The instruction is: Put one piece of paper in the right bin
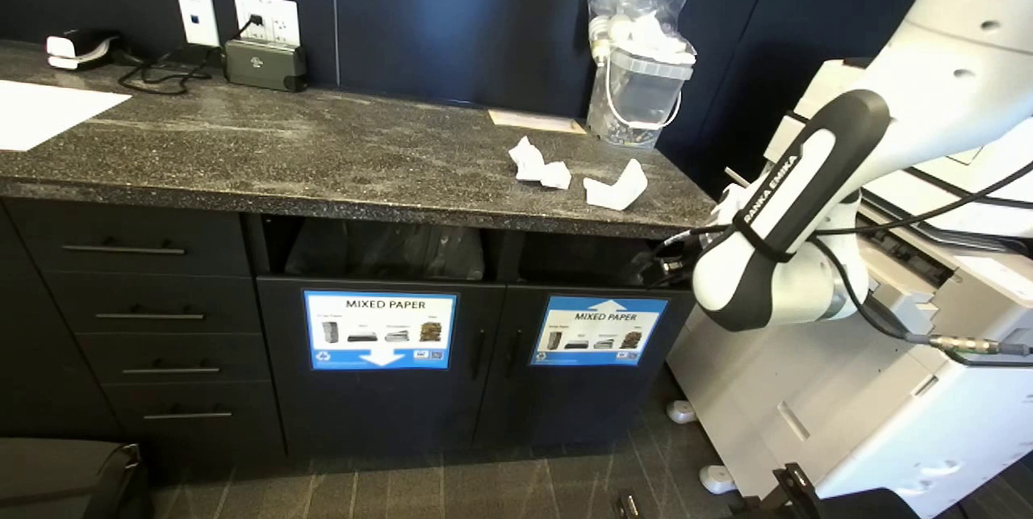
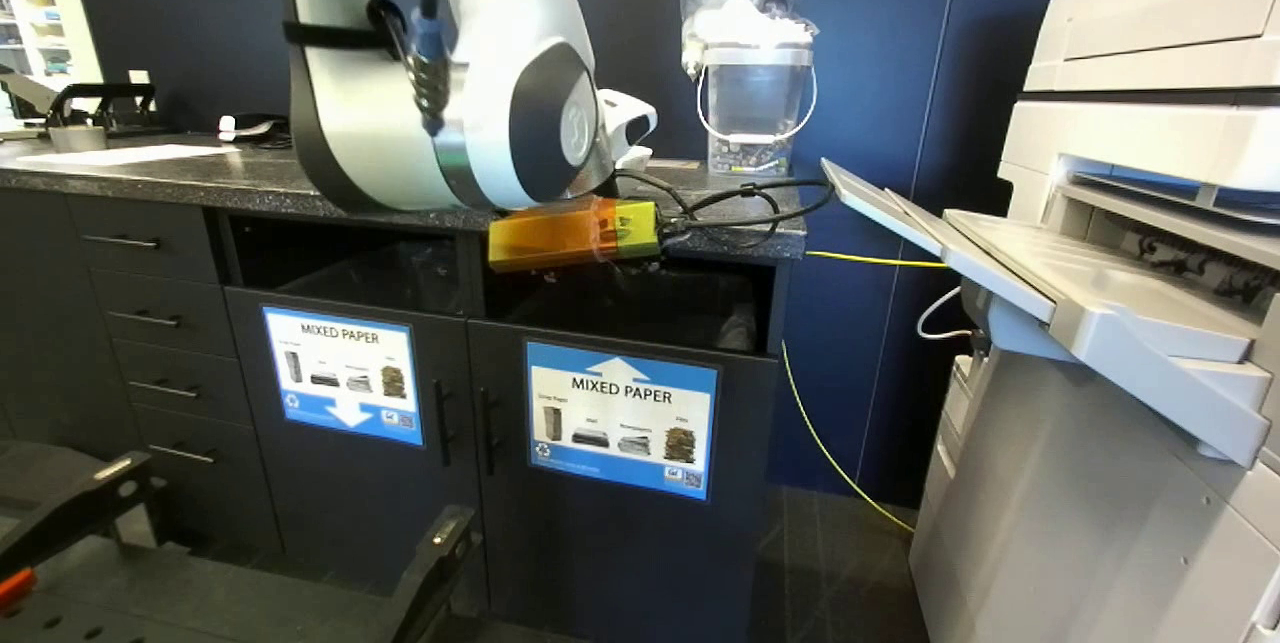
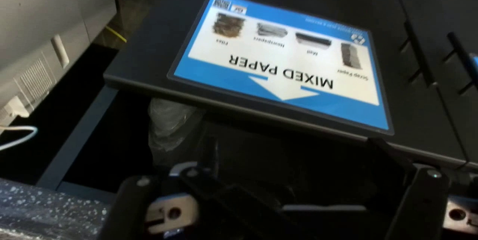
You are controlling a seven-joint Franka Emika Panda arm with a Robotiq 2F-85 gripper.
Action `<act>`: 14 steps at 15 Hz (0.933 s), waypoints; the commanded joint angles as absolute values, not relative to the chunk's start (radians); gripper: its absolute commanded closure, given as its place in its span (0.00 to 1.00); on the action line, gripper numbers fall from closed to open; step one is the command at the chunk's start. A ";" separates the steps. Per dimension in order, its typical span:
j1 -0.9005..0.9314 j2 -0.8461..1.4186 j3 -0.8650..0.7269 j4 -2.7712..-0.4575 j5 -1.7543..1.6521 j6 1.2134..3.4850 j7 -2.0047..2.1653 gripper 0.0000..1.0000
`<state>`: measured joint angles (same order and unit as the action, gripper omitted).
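The right bin (image 1: 577, 258) is a wide dark opening under the counter, above a blue-and-white sign reading MIXED PAPER. It also shows in an exterior view (image 2: 690, 313) and in the wrist view (image 3: 261, 141). Crumpled white paper lies on the counter above it: a left cluster (image 1: 529, 161) that may be one or two pieces, and a folded piece (image 1: 617, 186) near the right end. My gripper (image 3: 295, 152) is at the opening with its dark fingers spread apart; no paper shows between them. An exterior view shows the gripper (image 1: 665, 265) dark and small at the bin's right end.
A twin bin opening (image 1: 383, 249) stands to the left. A clear bucket (image 1: 641, 91) with a plastic bag stands at the counter's back right. The counter edge (image 1: 403, 211) overhangs the bins. A printer (image 2: 1120, 323) stands to the right. Cables (image 2: 745, 208) hang from the wrist.
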<state>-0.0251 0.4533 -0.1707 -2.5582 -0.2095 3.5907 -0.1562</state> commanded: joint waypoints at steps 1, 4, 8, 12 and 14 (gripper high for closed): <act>0.043 0.200 -0.211 -2.718 -0.123 3.309 -0.202 0.00; 0.256 0.080 -0.461 -2.746 -0.080 3.053 -0.204 0.00; 0.424 -0.005 -0.726 -2.653 -0.503 2.724 0.161 0.00; 0.202 -0.235 -0.473 -2.680 -0.767 2.471 0.380 0.00; 0.097 -0.337 -0.314 -2.708 -0.700 2.372 0.345 0.00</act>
<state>0.2440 -0.1514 -0.5111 -2.6508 -0.7204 2.5014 0.3469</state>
